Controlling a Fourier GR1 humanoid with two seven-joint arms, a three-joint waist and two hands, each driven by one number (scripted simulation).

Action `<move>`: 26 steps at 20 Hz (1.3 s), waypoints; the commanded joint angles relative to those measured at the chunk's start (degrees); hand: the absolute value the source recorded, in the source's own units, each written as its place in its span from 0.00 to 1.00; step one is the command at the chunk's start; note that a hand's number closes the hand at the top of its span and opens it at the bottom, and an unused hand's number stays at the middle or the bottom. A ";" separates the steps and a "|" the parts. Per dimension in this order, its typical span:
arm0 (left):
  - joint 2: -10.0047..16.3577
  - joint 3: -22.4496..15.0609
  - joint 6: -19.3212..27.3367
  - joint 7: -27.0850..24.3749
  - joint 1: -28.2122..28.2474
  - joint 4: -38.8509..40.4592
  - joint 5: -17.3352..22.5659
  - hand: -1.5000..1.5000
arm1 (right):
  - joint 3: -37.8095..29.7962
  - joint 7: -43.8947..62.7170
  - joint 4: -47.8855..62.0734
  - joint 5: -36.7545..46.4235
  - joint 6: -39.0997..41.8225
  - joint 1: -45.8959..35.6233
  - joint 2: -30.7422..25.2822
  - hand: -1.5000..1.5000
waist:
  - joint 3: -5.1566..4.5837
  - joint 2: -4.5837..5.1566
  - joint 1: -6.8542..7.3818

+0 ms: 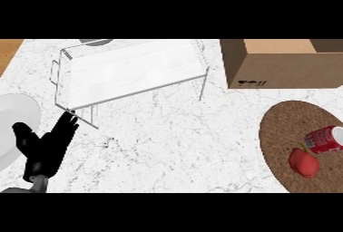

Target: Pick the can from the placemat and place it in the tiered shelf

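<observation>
Red cylindrical can on side, on right part of round woven brown placemat; red fruit just beside. Wide marbled white table stretch between placemat and glassy tiered shelf. Left robot hand far left of placemat, fingers spread wide, holding nothing.

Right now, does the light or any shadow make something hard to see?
Head view: the white tiered shelf nearly blends into the pale counter; the red can on the brown placemat stands out clearly, as does the black left hand.
</observation>
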 commanded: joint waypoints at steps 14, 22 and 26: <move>-4.34 -1.69 -0.97 3.16 -3.46 5.95 -4.11 0.50 | 5.06 2.51 0.42 11.15 9.29 -5.79 -11.80 0.00 | -0.54 -1.20 1.21; -3.94 1.98 -5.18 2.41 -3.31 7.11 -3.86 0.50 | 6.02 15.53 -8.04 14.98 3.29 -5.32 -6.51 0.00 | -0.55 -1.22 1.10; -4.68 2.03 -5.67 0.95 -3.32 9.71 -5.50 0.50 | 8.58 20.49 -11.63 17.65 2.67 -5.34 -4.17 0.00 | -0.55 -1.14 1.23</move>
